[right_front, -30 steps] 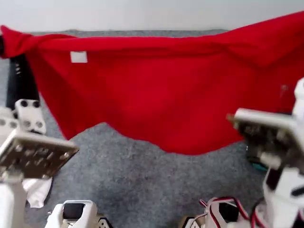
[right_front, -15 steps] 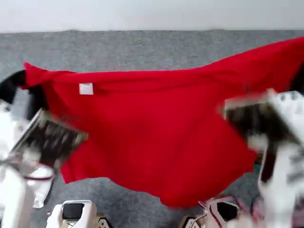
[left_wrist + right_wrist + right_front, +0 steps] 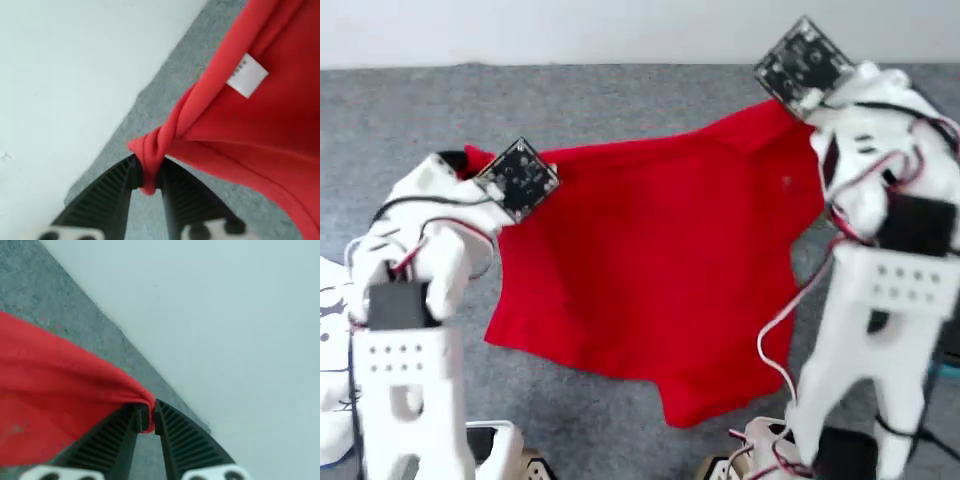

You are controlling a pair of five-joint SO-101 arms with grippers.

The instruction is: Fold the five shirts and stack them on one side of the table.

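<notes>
High view: the red shirt [image 3: 660, 270] is spread over the grey counter [image 3: 600, 100] between the two arms, one far corner at each arm. Left wrist view: the left tool [image 3: 147, 176] is closed tight on a bunched, twisted corner of the shirt, near its white label [image 3: 247, 76]. Right wrist view: the right tool [image 3: 145, 417] is clamped on a folded edge of the shirt, with the counter beyond.

Grey table [image 3: 620, 100] — red shirt [image 3: 660, 260] and white cloth [image 3: 330, 330] on it.
</notes>
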